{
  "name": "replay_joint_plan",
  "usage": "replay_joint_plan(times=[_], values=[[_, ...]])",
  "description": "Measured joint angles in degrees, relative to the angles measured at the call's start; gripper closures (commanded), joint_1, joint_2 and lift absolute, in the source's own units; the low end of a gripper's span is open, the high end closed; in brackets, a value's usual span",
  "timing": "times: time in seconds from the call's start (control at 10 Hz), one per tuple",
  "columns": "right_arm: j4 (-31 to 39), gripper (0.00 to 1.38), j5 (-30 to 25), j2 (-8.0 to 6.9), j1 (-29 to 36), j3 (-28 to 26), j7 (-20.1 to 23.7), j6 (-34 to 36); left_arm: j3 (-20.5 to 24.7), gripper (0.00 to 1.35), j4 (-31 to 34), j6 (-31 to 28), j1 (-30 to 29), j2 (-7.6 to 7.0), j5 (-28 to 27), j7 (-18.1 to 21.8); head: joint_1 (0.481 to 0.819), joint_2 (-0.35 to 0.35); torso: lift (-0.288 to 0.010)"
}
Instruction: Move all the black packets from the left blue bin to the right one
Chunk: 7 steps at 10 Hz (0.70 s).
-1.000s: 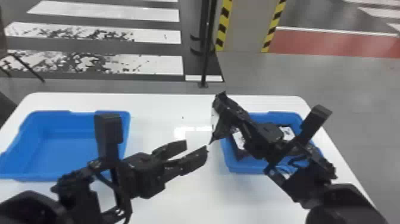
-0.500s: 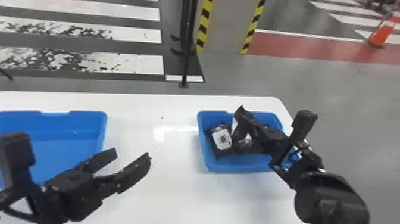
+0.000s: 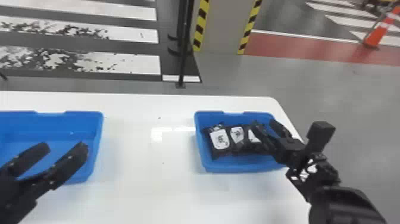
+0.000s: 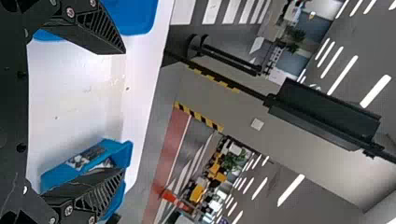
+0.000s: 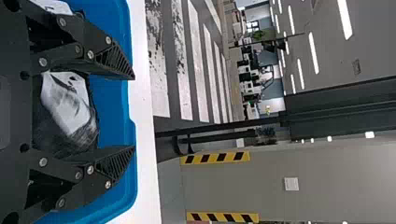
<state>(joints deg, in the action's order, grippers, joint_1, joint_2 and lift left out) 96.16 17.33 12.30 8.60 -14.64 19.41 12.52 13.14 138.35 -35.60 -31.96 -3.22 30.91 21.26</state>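
Observation:
My right gripper (image 3: 263, 129) is over the right side of the right blue bin (image 3: 244, 166). Several black packets with white labels lie side by side in that bin, the leftmost packet (image 3: 219, 143) fully uncovered. In the right wrist view the right gripper (image 5: 134, 112) is open, and a black packet (image 5: 70, 109) lies in the bin between and below its fingers. My left gripper (image 3: 65, 146) stands open and holds nothing, above the left blue bin (image 3: 98, 131), whose visible floor is bare. The left wrist view shows the left gripper (image 4: 125, 112) with its fingers wide apart.
Both bins stand on a white table (image 3: 143, 190), with a stretch of tabletop between them. A thin black stand (image 3: 183, 59) rises from the floor behind the table's far edge. Farther off are a striped pillar (image 3: 221, 26) and an orange cone (image 3: 378, 35).
The head view has swung toward the right. The left arm has drawn back to the left, and the right gripper has moved over the right bin's right side, uncovering the packets.

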Motion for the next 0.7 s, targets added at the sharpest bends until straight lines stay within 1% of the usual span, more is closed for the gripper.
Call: replay_joint_plan(times=[0.1,0.2,0.3,0.4,0.5,0.6,0.7], values=[[5.9,0.15,-1.3,-0.08,4.9,-0.3,-0.6,-0.7,2.4,0.15,0.1,3.7,-1.0,0.93,-1.7,0.4,0.695,-0.184,-0.14],[12.4,0.17,-3.2,-0.51,10.4,-0.3,-0.8,-1.2,4.2,0.15,0.1,8.8,-2.4,1.66,-4.4,0.5,0.695,-0.138,-0.14],[17.7,0.17,-4.5,-1.56,15.7,0.0,-0.8,-2.6,5.8,0.15,0.1,14.6,-4.7,2.42,-7.5,0.5,0.695,-0.083,-0.14],[22.5,0.17,-5.7,-3.41,20.8,0.2,-1.1,-4.7,7.2,0.15,0.0,20.6,-7.9,3.03,-10.5,0.4,0.695,-0.03,-0.14],[27.1,0.17,-6.7,-5.59,25.8,0.2,-1.5,-6.4,8.3,0.15,0.0,26.1,-11.7,3.18,-13.0,0.1,0.695,0.013,-0.14],[31.2,0.17,-7.2,-7.44,30.5,0.2,-1.7,-7.8,9.1,0.15,0.0,31.2,-15.1,3.21,-15.7,-0.1,0.695,0.045,-0.14],[34.8,0.17,-7.3,-8.78,34.7,0.3,-1.8,-8.7,9.3,0.15,-0.1,35.7,-17.8,3.22,-18.6,-0.1,0.695,0.056,-0.14]])
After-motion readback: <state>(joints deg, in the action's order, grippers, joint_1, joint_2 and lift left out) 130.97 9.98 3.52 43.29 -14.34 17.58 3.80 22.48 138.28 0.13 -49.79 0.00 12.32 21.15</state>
